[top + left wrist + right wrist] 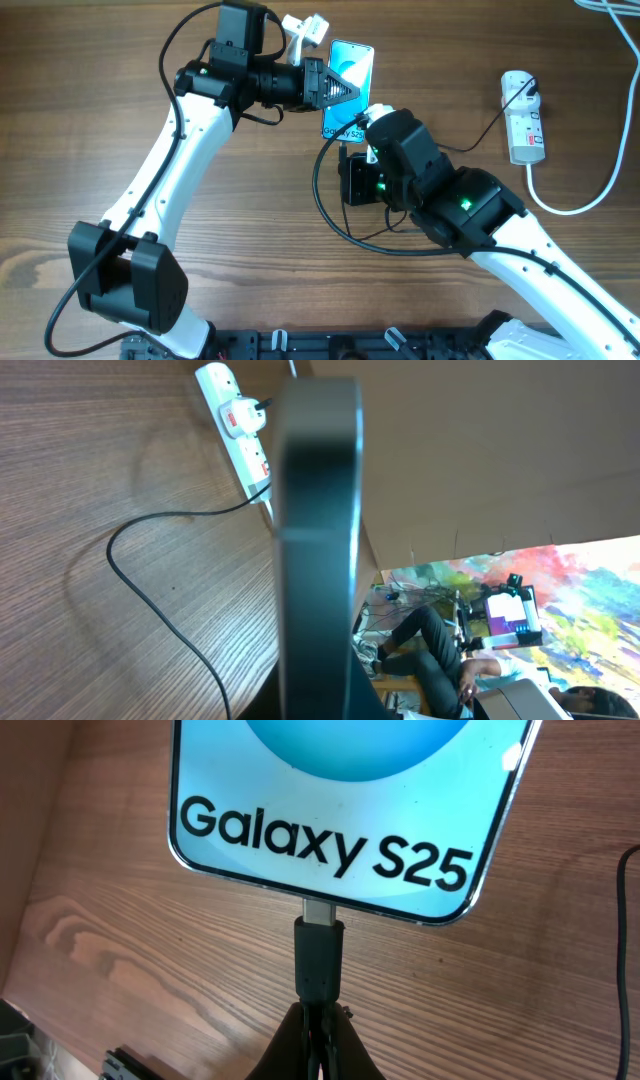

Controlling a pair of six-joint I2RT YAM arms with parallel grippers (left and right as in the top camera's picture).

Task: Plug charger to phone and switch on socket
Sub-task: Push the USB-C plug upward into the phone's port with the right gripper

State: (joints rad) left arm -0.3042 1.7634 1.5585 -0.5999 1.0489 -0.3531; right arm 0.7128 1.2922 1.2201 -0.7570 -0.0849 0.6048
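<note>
The phone (352, 70), with its turquoise screen and "Galaxy S25" text, is held over the table by my left gripper (334, 88), which is shut on its faces along one long edge. In the left wrist view the phone (318, 540) shows edge-on as a dark bar. My right gripper (320, 1025) is shut on the charger's black connector (320, 955). The connector's tip meets the port in the phone's (340, 800) bottom edge. The charger's thin black cable (480, 135) runs to its black plug (530, 93) in the white socket (527, 135), which also shows in the left wrist view (240, 430).
The socket's thick white lead (590, 200) curls along the table's right side. Slack black cable (330, 215) loops beside the right arm, and more cable (170, 600) crosses the wood in the left wrist view. A person sits in the room beyond the table edge (440, 660).
</note>
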